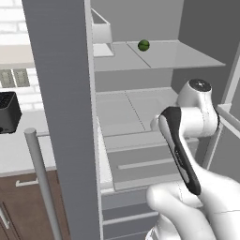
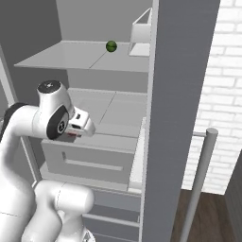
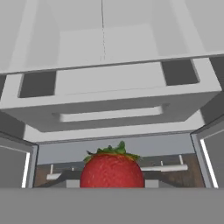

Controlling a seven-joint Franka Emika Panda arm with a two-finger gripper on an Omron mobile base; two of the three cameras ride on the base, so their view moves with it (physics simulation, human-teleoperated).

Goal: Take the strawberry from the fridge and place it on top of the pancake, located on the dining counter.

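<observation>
I see no words or labels anywhere. My claw (image 2: pixel 72 134) pinches the strawberry (image 3: pixel 112 170), bottom middle of the hand view, inside the open fridge (image 1: pixel 154 98).

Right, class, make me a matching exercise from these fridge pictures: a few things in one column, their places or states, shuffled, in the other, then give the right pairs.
Things:
1. strawberry
2. small green fruit
3. fridge
4. black appliance

Places or states:
A. standing open, shelves showing
B. on the upper shelf, near the back
C. on the kitchen counter outside the fridge, left of its door
D. close in front of the hand camera, at the gripper

Pairs: 1-D, 2-B, 3-A, 4-C
</observation>
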